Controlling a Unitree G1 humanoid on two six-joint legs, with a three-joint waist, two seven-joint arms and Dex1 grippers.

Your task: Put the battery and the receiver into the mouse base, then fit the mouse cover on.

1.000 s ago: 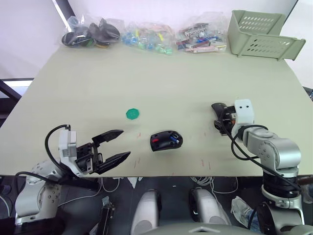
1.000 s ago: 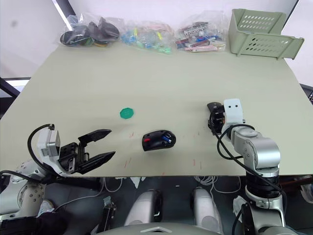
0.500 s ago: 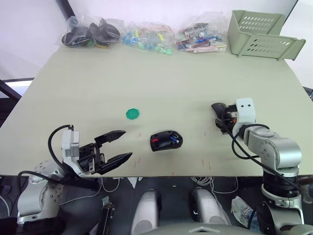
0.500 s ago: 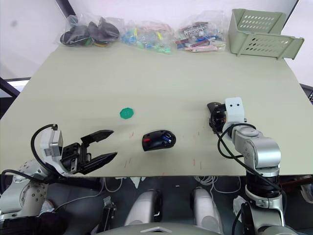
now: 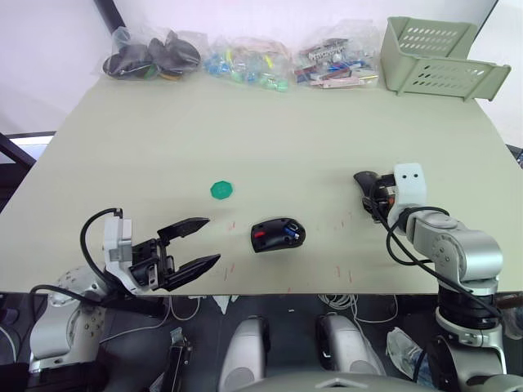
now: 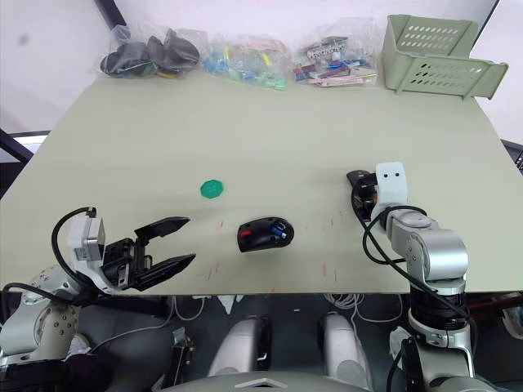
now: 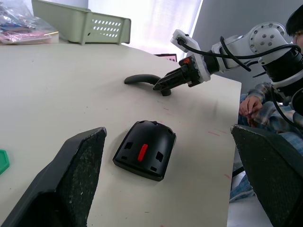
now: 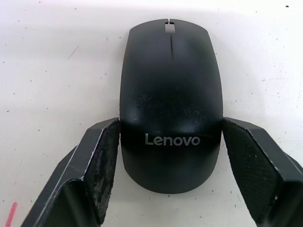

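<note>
Right wrist view: mouse cover [image 8: 171, 106] lengthwise between pincer fingers [image 8: 102, 163]

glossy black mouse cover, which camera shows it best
The right wrist view: the glossy black oval mouse cover lies between the right gripper jaws, white lettering readable. The eye views show a small dark shape there; the left wrist view shows it edge-on, far off.

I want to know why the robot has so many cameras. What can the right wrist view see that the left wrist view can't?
The right wrist view gives the white Lenovo lettering and the small slot at the cover's far end. The left wrist view gives the mouse base with its red part, the green basket, a green disc's edge and a person's hand. Both share the mouse cover, the right gripper with a finger on each side of it, and the table.
</note>
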